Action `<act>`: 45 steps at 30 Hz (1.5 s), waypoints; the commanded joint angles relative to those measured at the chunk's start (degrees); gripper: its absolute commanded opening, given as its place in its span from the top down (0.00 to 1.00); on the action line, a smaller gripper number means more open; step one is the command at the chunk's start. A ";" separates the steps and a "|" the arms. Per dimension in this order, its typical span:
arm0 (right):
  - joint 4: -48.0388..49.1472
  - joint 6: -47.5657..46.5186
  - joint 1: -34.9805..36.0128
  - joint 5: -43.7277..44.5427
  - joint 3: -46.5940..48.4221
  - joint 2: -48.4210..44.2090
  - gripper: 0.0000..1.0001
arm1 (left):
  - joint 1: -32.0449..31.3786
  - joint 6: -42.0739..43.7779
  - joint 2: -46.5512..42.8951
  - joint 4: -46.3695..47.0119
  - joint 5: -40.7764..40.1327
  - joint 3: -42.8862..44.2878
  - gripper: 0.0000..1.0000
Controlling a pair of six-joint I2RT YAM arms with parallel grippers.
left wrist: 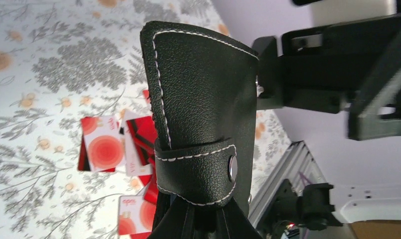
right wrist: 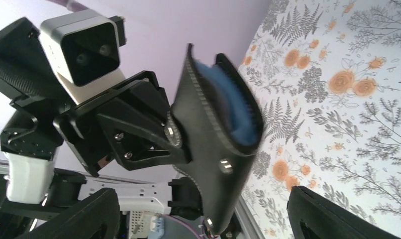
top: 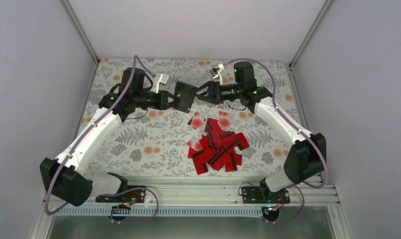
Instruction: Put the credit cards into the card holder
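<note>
The card holder (top: 186,96) is a black wallet with white stitching, held up in the air between both arms. My left gripper (top: 174,99) is shut on its snap-strap end (left wrist: 196,172). In the right wrist view the card holder (right wrist: 213,144) gapes slightly and shows blue panels (right wrist: 236,112) inside. My right gripper (top: 202,94) is open, its fingers (right wrist: 91,216) spread wide on either side of the holder without touching it. The red credit cards (top: 217,148) lie in a loose pile on the cloth below, and some show in the left wrist view (left wrist: 105,149).
The floral cloth (top: 139,137) covers the table. An aluminium rail (top: 198,191) runs along the near edge by the arm bases. White walls enclose the left, right and back sides.
</note>
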 commanded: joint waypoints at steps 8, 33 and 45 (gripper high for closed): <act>14.80 16.25 1.04 3.64 -5.53 -5.39 0.23 | -0.31 -10.20 -4.66 5.21 7.72 2.55 0.96; 24.10 26.20 4.46 3.94 -3.00 -4.71 0.63 | -8.14 -17.09 -4.10 9.43 -5.75 2.18 0.85; 7.79 17.57 4.38 8.62 -1.29 -7.10 0.96 | -16.24 -14.36 -5.09 -3.07 -26.67 7.34 0.00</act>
